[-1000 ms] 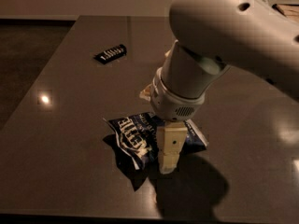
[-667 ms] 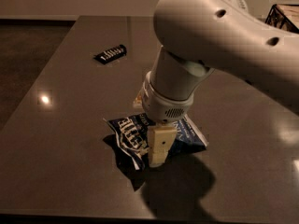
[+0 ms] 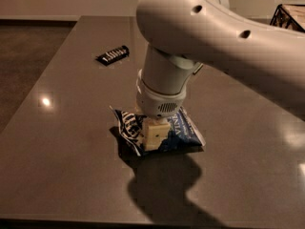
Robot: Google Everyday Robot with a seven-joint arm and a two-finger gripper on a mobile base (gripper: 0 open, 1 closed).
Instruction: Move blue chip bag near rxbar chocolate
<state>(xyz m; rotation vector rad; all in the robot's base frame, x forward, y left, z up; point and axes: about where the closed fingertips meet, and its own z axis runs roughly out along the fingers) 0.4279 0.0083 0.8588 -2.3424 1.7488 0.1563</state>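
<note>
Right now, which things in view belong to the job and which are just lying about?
Job: crinkled dark-blue foil chip bag; small flat black bar wrapper with white lettering, far back left; the robot's tool, down on the bag's middle.
Lying about: black wire frame, at the top right edge.

blue chip bag [image 3: 185, 129]: dark blue foil, white lettering, white edges
rxbar chocolate [image 3: 112, 55]: black wrapper, a row of white lettering; at 11 o'clock from the bag
gripper [image 3: 155, 136]: cream-yellow with a small dark dot; down on the bag's middle
arm [image 3: 190, 27]: plain off-white, dark round holes
bench [image 3: 66, 147]: glossy dark grey-brown
</note>
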